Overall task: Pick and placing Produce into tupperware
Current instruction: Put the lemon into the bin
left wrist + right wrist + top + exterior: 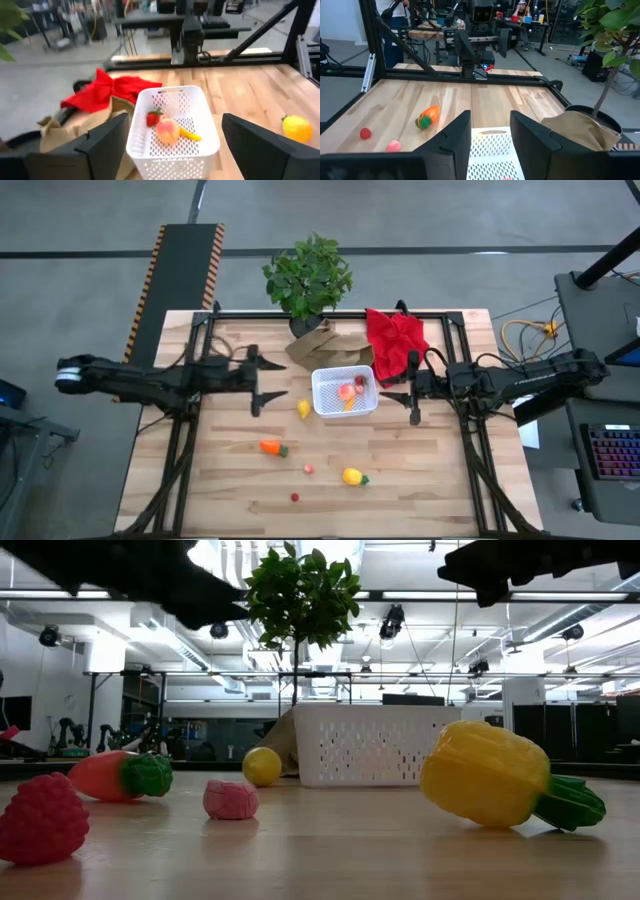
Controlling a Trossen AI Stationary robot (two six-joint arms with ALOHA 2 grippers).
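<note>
The white tupperware (326,406) sits mid-table, holding a pink peach (167,130), a red strawberry (153,119) and a small yellow piece (189,134). On the bare wood lie a yellow lemon (303,409), an orange green-tipped carrot (272,447), a pink piece (309,469), a yellow green-tipped pepper (352,476) and a red berry (295,498). My left gripper (258,383) hovers open just left of the tupperware. My right gripper (413,391) hovers open just right of it. Both are raised above the table.
A crumpled brown paper bag (325,346) and a red cloth (394,338) lie behind the tupperware, with a leafy potted plant (308,275) at the far edge. Black frame rails run along the table's sides. Bare wood shows near the front edge.
</note>
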